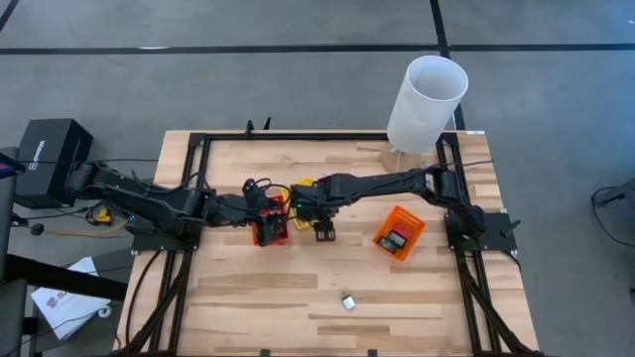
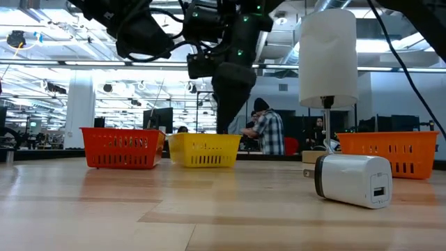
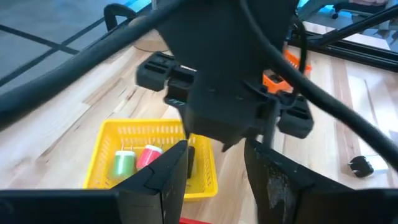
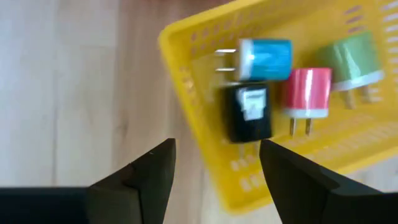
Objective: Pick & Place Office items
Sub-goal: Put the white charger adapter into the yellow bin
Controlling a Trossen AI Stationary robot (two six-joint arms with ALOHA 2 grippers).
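White plug (image 2: 352, 180) lies loose; yellow tray (image 4: 205, 134) holds four plugs (image 4: 249, 112).

You won't find any wording you can read here. The black box (image 1: 52, 149) off the table's left edge carries a pale marking along its side, but the letters are too small to make out. The chargers in the yellow basket (image 4: 205, 137) show no legible print.
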